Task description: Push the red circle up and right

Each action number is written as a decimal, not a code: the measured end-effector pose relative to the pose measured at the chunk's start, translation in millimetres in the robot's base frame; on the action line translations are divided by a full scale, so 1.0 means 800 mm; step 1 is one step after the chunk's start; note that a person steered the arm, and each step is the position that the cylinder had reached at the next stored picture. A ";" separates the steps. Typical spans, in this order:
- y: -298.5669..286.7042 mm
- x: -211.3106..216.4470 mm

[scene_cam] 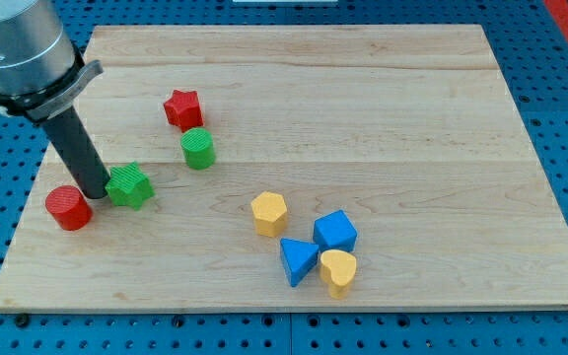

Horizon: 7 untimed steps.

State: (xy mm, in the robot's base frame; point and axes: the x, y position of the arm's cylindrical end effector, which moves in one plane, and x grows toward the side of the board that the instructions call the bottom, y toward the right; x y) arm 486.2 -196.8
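The red circle [68, 208] lies near the board's left edge, toward the view's bottom. My tip [97, 193] rests on the board just to the upper right of it, between it and the green star [129, 185], close to both. The dark rod rises up and left from the tip to the arm's grey body.
A red star [182, 108] and a green circle [197, 149] lie above and right of the tip. A yellow hexagon [268, 213], a blue cube [335, 232], a blue triangle [298, 260] and a yellow heart [339, 271] cluster at lower centre. The wooden board [383, 118] sits on a blue pegboard.
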 end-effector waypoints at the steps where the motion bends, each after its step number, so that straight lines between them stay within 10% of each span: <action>1: 0.031 0.079; 3: -0.019 0.165; 6: -0.132 0.140; 7: -0.057 0.108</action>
State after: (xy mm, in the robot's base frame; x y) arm 572.3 -242.2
